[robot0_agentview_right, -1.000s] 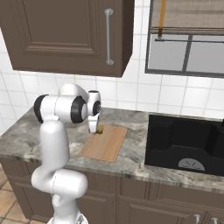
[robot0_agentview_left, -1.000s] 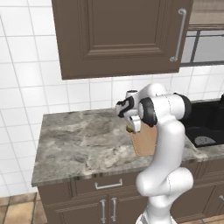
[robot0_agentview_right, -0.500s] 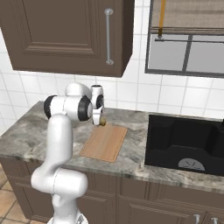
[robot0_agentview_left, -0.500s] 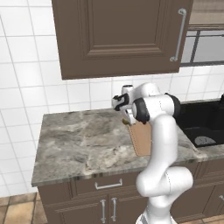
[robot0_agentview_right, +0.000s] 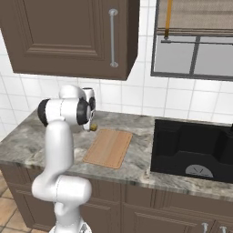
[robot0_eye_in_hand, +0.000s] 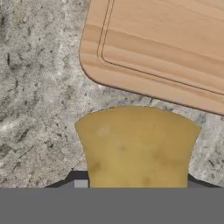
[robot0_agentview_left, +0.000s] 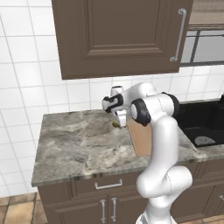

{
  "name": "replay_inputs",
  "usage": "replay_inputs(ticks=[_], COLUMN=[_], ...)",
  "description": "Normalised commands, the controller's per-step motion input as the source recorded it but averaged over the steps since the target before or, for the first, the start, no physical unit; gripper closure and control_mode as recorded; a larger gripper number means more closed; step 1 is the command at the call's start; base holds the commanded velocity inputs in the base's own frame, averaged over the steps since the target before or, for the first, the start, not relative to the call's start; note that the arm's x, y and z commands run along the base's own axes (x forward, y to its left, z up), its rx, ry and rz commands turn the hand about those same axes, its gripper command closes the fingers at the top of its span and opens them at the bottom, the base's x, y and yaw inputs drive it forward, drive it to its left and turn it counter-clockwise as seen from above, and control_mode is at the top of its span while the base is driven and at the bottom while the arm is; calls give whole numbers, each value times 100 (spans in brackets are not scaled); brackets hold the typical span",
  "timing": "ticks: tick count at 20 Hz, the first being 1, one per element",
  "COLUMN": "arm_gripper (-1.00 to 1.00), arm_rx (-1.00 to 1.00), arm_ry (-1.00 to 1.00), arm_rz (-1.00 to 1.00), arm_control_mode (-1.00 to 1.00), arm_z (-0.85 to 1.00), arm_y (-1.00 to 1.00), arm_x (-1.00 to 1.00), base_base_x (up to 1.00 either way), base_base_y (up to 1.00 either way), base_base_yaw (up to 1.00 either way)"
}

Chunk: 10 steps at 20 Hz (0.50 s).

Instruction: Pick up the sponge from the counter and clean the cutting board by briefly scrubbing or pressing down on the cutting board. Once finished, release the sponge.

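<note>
Now the end effector [robot0_agentview_left: 118,119] is clamped on the sponge [robot0_eye_in_hand: 136,146], lifted clear of the desk [robot0_agentview_left: 74,144], no longer low over the cutting board [robot0_agentview_right: 108,147]. Sponge hangs just beside the board's corner; scrub likely next.

a: the grey-beige veined marble counter [robot0_eye_in_hand: 39,87] looks like polished stone; the flat tan wooden cutting board [robot0_eye_in_hand: 166,48] shows matt, smooth grain.
b: the lumpy mustard-yellow sponge [robot0_eye_in_hand: 138,146] looks soft, mottled, dull.
</note>
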Motion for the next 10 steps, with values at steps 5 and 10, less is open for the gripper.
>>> replay_inputs(ticks=[5,10], arm_gripper=[100,100], arm_rx=[0,0], arm_ry=[-5,-4], arm_rz=[0,0], arm_control_mode=[-100,-100], arm_z=[0,-6], arm_y=[67,32], arm_x=[-98,-100], base_base_x=[0,0], base_base_y=[0,0], base_base_yaw=[0,0])
